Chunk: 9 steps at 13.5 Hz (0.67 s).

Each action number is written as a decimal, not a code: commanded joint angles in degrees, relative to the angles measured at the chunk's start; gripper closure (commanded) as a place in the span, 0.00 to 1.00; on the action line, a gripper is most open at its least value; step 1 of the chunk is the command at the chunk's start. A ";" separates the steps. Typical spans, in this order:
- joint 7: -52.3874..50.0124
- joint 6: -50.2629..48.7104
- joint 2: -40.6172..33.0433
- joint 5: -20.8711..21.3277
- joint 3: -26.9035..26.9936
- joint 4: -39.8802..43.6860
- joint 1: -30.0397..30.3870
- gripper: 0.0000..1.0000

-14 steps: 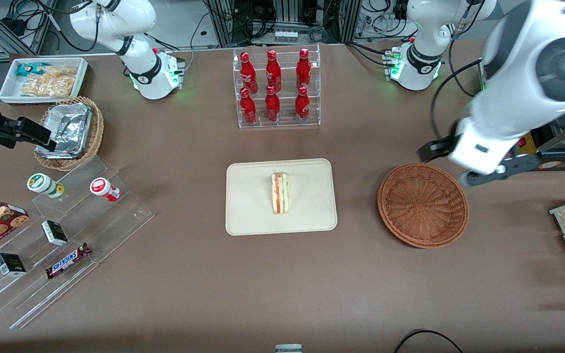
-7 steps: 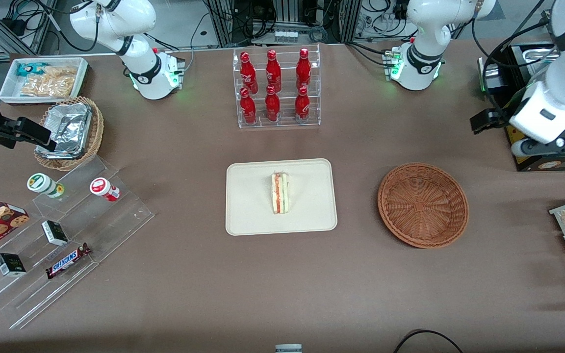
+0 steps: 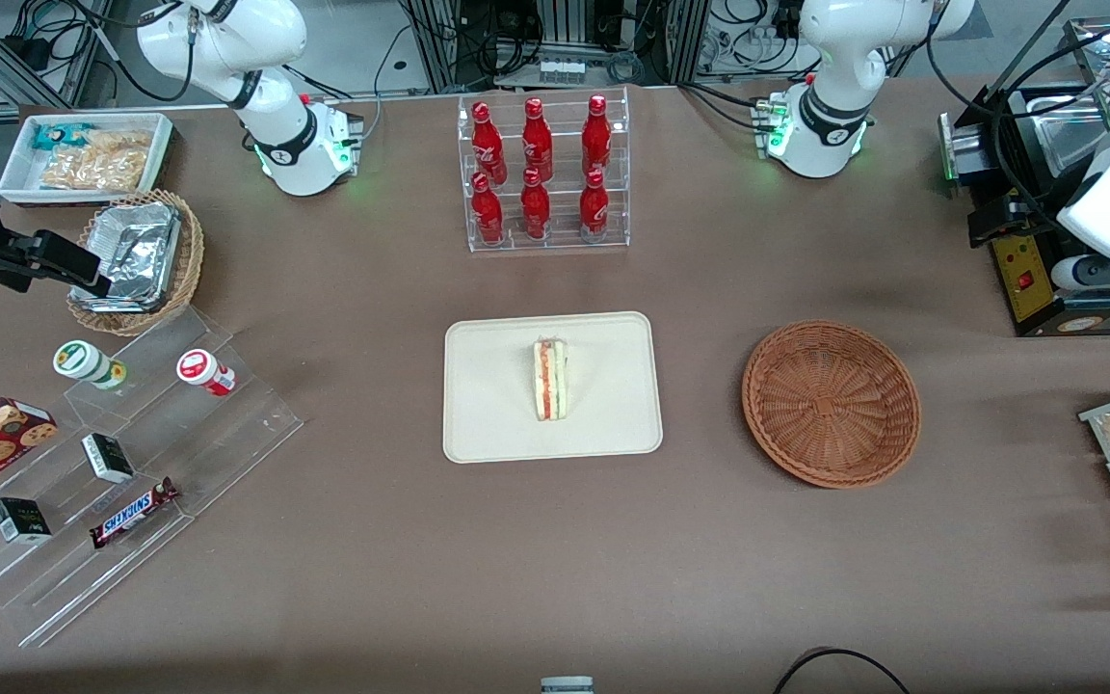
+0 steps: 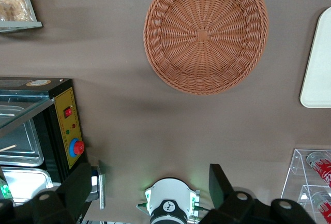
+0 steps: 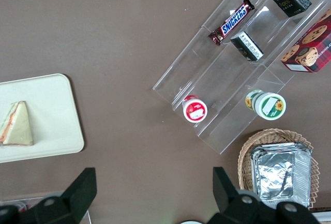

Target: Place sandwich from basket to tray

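Sandwich (image 3: 550, 379) sits on the tray (image 3: 488, 424), basket (image 3: 831, 402) empty; gripper (image 4: 150, 190), fingers spread and holding nothing, has pulled away toward the working arm's end — looks finished.

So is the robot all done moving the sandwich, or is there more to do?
It looks done. The sandwich lies on the tray, and the basket has nothing in it. Nothing is in hand: the gripper is open and holds nothing, high above the table near the working arm's end, away from the basket. Nothing seems left to move, except perhaps parking the arm.
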 commanded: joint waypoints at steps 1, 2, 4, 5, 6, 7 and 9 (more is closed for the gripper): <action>0.78 2.46 0.45 -0.65 0.67 0.95 -1.05 0.00; 0.78 2.72 0.55 -0.65 0.67 1.75 -1.66 0.00; -1.32 2.55 0.72 -0.04 0.76 3.51 -2.99 0.00; -3.42 2.55 0.55 0.14 0.76 3.60 -2.99 0.00; -2.74 3.07 0.37 0.23 0.76 3.51 -2.99 0.00; -2.48 3.60 0.20 0.32 0.76 3.43 -3.08 0.00; -2.65 3.43 -1.20 -0.12 0.85 2.90 -3.08 0.00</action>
